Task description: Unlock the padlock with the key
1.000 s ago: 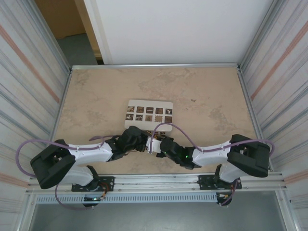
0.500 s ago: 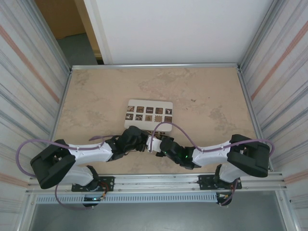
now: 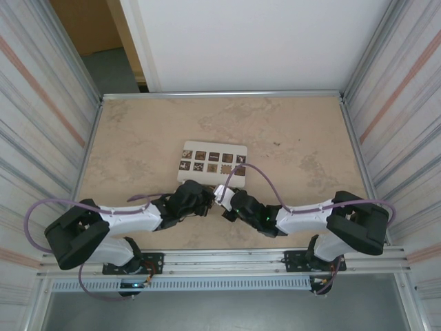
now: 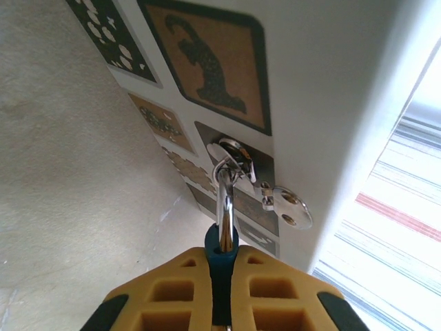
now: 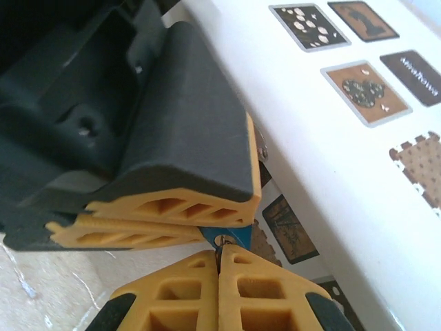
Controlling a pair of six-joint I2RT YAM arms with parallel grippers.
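Padlock point(image 4: 220, 249) first: your left gripper point(image 4: 222, 276) has it, yellow pads pressed onto the little blue body, right by the near edge of the white box point(image 4: 324, 83). The chrome shackle point(image 4: 224, 200) sticks out past the fingertips toward the box, and a silvery holed tab point(image 4: 287, 207) dangles beside it.

Your right gripper point(image 5: 219, 270) has its pads closed flat together. Its tips are up against the underside of the left fingers, where a sliver of blue shows. A speck of metal sits pinched at those tips. I take it for the key point(image 5: 220, 240), though it is too small to be sure. Whether it sits in the keyhole cannot be told from the right wrist view.

By my judgement you are about midway. The lock is secured in one hand, and the key seems to be held in the other and brought up to it. What is left is to seat it fully, turn it, and get the shackle to spring. You see the shackle edge-on, so nothing shows it released.
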